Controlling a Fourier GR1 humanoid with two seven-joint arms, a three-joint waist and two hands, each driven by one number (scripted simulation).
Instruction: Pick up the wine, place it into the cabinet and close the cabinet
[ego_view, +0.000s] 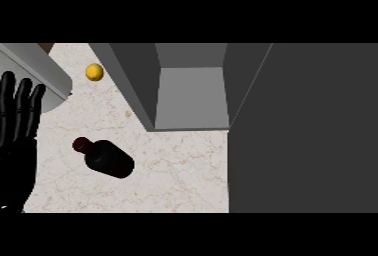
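Wine bottle (105, 157) lies on its side on the worktop (177, 170), just before the open cabinet (190, 95). Our left hand (16, 130) rests released, holding nothing — right hand unseen. Risk, we judge — the bottle rolling when touched.

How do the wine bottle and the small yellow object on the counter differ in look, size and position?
The wine bottle is dark, nearly black, with a dark red cap; the yellow object is bright yellow. The bottle is far larger and elongated, with a neck, while the yellow object is small and rounded. The bottle sits mid-counter, before the open cabinet; the yellow object lies farther back, left of the cabinet. Both rest on the counter, untouched.
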